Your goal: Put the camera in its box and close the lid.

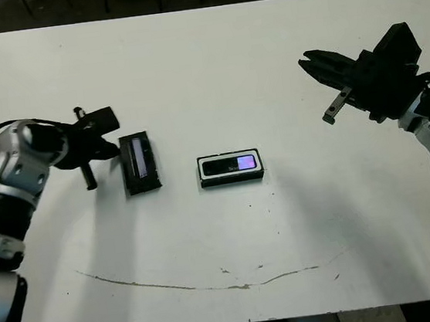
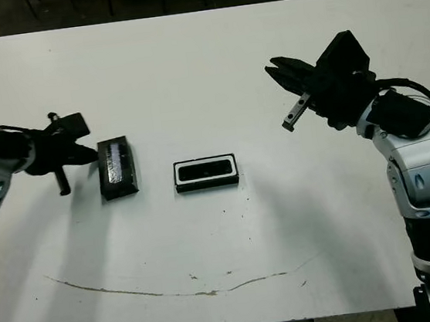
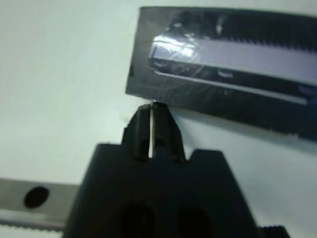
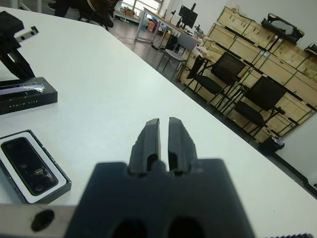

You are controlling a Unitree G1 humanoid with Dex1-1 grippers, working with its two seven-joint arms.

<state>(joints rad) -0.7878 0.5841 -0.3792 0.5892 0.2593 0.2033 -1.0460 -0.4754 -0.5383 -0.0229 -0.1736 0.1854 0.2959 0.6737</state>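
The box (image 1: 233, 181), black outside with a white lining, sits mid-table. The slim black camera (image 1: 229, 165) lies flat inside it, its purple patch toward the right end. The lid (image 1: 139, 163), a black slab with a glossy strip, lies on the table to the left of the box. My left gripper (image 1: 115, 149) is shut, and its fingertips (image 3: 151, 108) touch the lid's left edge with nothing held. Off to the right, my right gripper (image 1: 304, 60) hangs above the table, shut and empty, well away from the box.
A thin brown scratch line (image 1: 198, 286) curves across the near part of the white table (image 1: 204, 69). Beyond the far table edge the right wrist view shows chairs (image 4: 223, 74) and wooden crates (image 4: 257, 44).
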